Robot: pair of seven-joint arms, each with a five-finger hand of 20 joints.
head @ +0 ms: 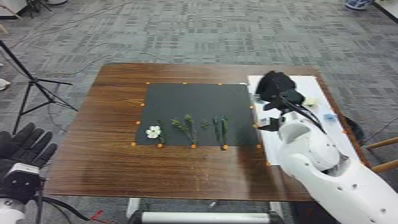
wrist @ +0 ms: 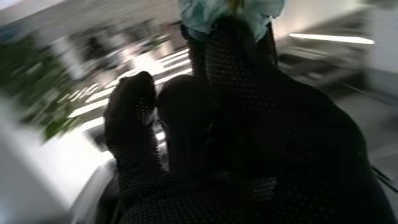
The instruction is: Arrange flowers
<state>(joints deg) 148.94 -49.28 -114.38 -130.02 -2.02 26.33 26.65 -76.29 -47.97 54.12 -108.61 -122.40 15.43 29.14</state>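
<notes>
From here, the right robot hand (head: 277, 89) over the white sheet (head: 289, 159) hides part of what lies beneath, and I can't make out the small pale things beside it. Up close, that right robot hand (wrist: 240, 95) has a pale blue flower (wrist: 197, 12) pinched at its fingertips, the bloom's top cut off. The left robot hand (head: 25, 147) is open, left of the counter (head: 160, 175). On the dark mat (head: 195, 100), a white flower (head: 153, 131) lies left of green stems (head: 191, 130).
</notes>
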